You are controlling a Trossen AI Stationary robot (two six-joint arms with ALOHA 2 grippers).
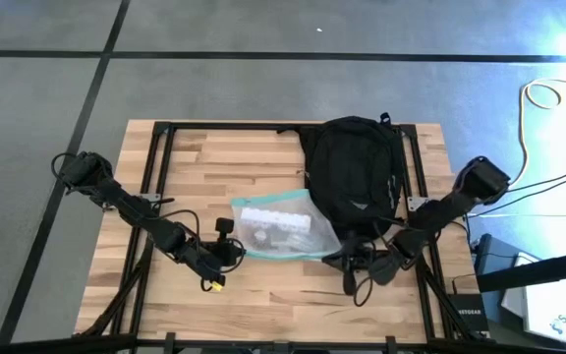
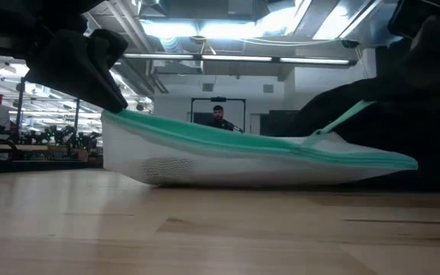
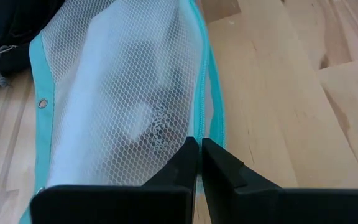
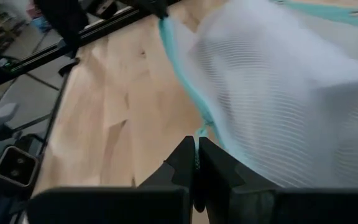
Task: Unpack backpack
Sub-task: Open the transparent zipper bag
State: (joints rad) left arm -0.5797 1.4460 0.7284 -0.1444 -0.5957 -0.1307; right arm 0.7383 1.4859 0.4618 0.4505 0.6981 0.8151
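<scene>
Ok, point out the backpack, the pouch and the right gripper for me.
backpack (image 1: 354, 162): high view, middle of its black front panel.
pouch (image 1: 281, 228): high view, clear middle over the contents.
right gripper (image 4: 196, 163): right wrist view, between the shut fingertips.

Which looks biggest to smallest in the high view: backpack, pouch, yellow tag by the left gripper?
1. Backpack, largest.
2. Pouch, clearly smaller, partly tucked under the backpack's edge.
3. Yellow tag, tiny by comparison.

Bare table (image 1: 263, 295) near the front edge; pouch (image 1: 281, 228) and backpack (image 1: 355, 167) crowding the middle.
</scene>
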